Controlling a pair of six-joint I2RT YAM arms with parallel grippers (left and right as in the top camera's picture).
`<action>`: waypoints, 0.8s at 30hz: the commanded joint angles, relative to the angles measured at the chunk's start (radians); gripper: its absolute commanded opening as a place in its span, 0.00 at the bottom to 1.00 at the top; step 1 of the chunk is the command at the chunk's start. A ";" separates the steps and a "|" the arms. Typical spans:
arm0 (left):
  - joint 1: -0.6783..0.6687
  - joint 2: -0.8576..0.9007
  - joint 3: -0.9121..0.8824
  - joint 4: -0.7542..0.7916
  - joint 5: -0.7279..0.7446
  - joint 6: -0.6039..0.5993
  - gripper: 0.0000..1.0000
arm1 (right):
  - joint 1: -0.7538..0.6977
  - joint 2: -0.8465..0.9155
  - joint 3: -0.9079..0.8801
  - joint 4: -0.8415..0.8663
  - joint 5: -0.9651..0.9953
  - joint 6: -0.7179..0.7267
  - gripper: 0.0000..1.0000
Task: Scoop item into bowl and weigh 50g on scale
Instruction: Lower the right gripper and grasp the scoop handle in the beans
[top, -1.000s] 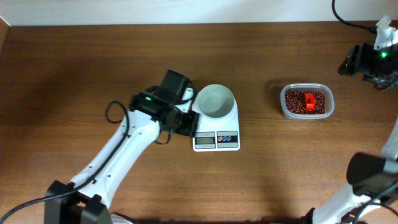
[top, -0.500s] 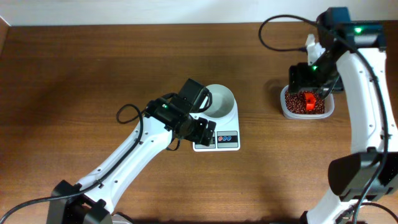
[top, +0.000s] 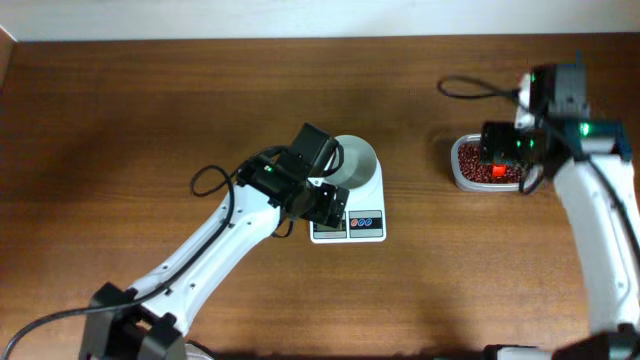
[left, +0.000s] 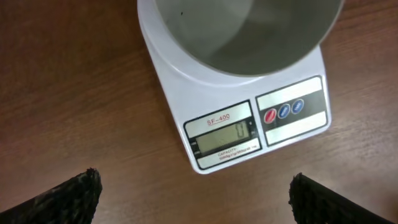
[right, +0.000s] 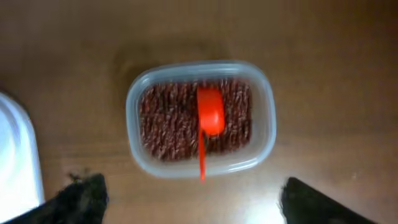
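The white bowl (top: 352, 160) sits empty on the white scale (top: 362, 205); the scale's display (left: 225, 138) reads 0, with red and blue buttons beside it. The reddish-brown beans (top: 472, 165) fill a clear plastic tub (top: 460, 178) at the right, with an orange-red scoop (right: 209, 118) lying in them. My left gripper (left: 196, 199) is open and empty over the table just in front of the scale. My right gripper (right: 193, 199) is open and empty, hovering above the near side of the tub, close to the scoop's handle.
The brown wooden table (top: 150, 110) runs to a white wall at the back. The left arm lies diagonally from the front left towards the scale. The scale's edge shows at the left of the right wrist view (right: 15, 162).
The right arm swung in from the far right edge to above the bean tub. The left gripper shifted only slightly near the scale.
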 joint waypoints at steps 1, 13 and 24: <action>-0.003 0.021 0.000 0.011 -0.013 -0.010 0.99 | -0.003 -0.005 -0.100 0.058 0.011 -0.006 0.94; -0.003 0.021 0.000 0.008 -0.001 -0.009 0.99 | -0.043 0.188 -0.111 0.142 0.002 -0.075 0.81; -0.003 0.021 0.000 0.016 0.005 -0.009 0.99 | -0.047 0.211 -0.112 0.185 0.005 -0.097 0.33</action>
